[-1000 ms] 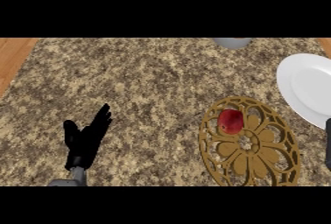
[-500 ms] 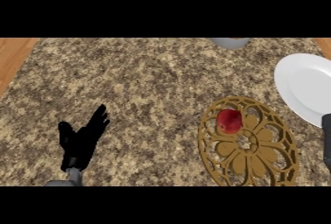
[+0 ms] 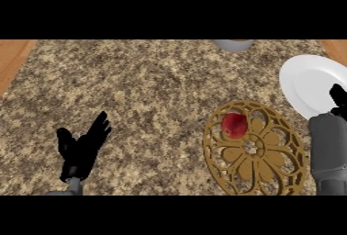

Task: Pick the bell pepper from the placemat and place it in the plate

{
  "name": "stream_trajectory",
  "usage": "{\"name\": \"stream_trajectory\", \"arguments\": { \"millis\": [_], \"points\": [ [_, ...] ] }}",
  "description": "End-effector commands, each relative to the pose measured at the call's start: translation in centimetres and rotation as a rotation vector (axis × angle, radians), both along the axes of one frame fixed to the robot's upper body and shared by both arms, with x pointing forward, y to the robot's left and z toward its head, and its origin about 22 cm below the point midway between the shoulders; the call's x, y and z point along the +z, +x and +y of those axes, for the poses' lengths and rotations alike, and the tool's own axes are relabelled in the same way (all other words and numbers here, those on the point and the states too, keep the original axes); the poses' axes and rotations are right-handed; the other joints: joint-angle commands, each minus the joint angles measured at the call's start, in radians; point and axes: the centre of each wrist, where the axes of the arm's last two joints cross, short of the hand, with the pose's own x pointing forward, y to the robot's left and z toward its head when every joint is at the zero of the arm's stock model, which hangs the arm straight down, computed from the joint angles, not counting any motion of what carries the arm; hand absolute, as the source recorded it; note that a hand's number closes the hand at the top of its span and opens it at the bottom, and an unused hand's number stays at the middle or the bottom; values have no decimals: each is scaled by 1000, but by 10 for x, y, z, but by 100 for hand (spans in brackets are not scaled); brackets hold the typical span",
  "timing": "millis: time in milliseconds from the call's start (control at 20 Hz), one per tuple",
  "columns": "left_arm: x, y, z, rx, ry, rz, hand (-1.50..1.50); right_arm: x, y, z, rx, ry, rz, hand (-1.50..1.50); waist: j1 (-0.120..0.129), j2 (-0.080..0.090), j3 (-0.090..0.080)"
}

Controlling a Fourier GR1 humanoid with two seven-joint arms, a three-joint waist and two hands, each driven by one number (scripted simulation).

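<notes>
Cutting off the right hand [image 3: 338, 97], the frame edge leaves fingers in view.

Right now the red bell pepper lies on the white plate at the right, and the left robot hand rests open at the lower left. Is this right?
Not quite. In the head view the red bell pepper lies on the gold placemat, not on the white plate, which stands beside the placemat at the right edge. The rest holds: the left robot hand rests open at the lower left.

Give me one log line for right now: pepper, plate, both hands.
bell pepper: on gold placemat, untouched | plate: empty | right hand: over plate edge | left hand: open, resting
</notes>
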Motion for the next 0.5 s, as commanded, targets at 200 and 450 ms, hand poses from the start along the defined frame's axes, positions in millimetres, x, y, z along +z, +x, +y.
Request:
{"name": "stream_trajectory", "arguments": {
  "millis": [200,450],
  "points": [
    [-2,-13,17,14,15,26,0,-44,-43,70,141,47,-94,-150,-3,0,-4],
    [-5,-11,-13,-3,1,27,0,-55,-36,84,183,68,-36,-150,3,2,-6]
  ]
}}
